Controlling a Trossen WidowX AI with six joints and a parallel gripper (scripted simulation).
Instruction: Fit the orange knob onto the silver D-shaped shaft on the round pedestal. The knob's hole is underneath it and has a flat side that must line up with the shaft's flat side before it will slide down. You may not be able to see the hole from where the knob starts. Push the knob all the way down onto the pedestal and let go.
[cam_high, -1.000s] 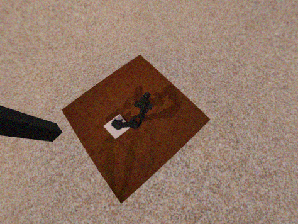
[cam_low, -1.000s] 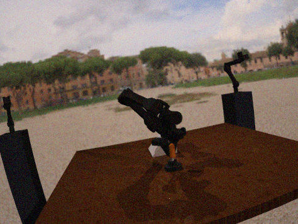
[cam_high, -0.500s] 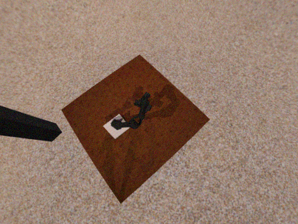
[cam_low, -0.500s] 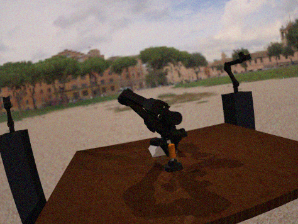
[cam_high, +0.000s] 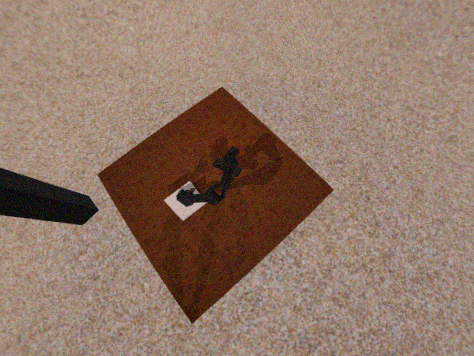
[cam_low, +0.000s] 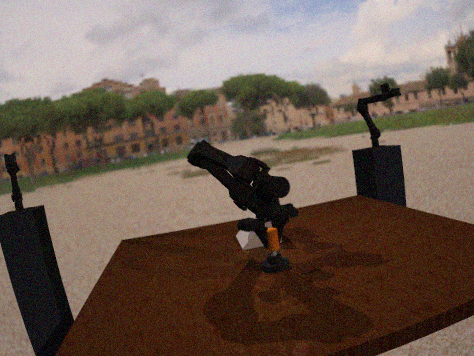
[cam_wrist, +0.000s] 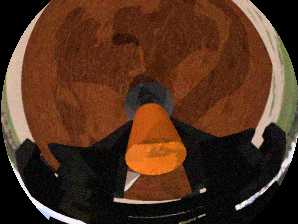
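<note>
1. Mostly hidden: shaft, under orange knob (cam_wrist: 154, 139); hole not visible
2. One knob, one pedestal (cam_low: 275, 263), one gripper (cam_low: 272, 227)
3. Gripper clamped on knob, upright just above pedestal on table (cam_low: 400, 280)

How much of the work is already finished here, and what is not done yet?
Done: the gripper is shut on the orange knob and holds it upright over the pedestal. In hand: lining it up with the shaft; the wrist view shows the pedestal just past the knob's far end. Left: sliding the knob fully down, then letting go.
</note>
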